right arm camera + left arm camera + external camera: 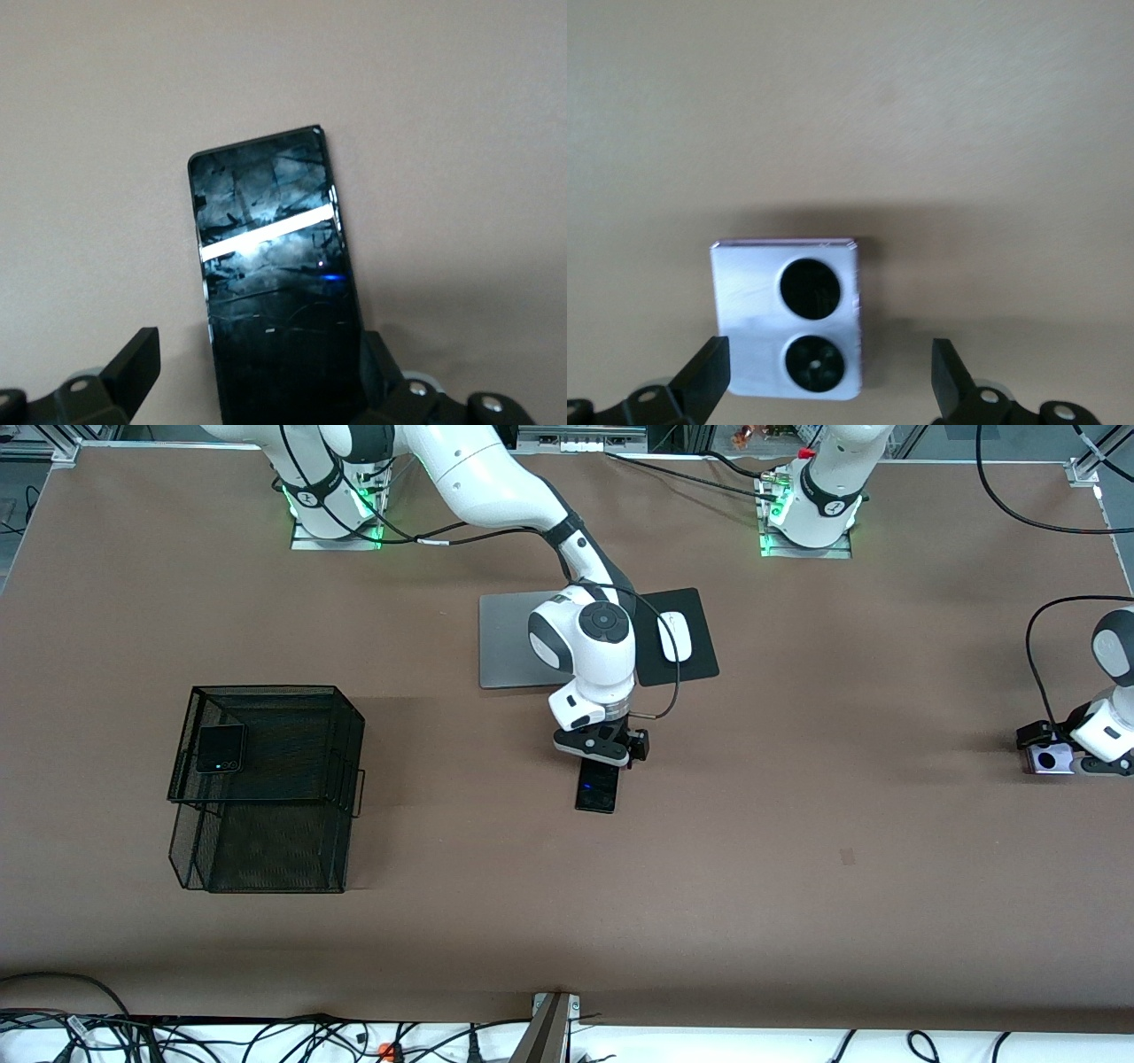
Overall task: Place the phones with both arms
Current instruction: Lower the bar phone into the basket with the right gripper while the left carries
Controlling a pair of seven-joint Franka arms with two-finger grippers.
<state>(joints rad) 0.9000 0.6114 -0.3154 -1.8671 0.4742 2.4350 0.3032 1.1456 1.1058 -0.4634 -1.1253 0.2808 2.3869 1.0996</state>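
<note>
The long slim black phone (597,786) lies flat at the table's middle; in the right wrist view (275,283) its end sits between the spread fingers, close against one finger (379,359). My right gripper (602,755) (257,367) is open, low over that end. The lavender-white phone (1050,760) with two black circles lies at the left arm's end of the table. My left gripper (1067,755) (828,381) is open and straddles it (787,319), one finger (704,381) near its edge. The small squarish black phone (220,748) lies on top of the black wire basket (292,797).
A closed grey laptop (505,642) lies under the right arm's wrist, with a black mouse pad (695,615) and a white mouse (675,638) beside it. The wire basket stands toward the right arm's end of the table. Cables run along the table's near edge.
</note>
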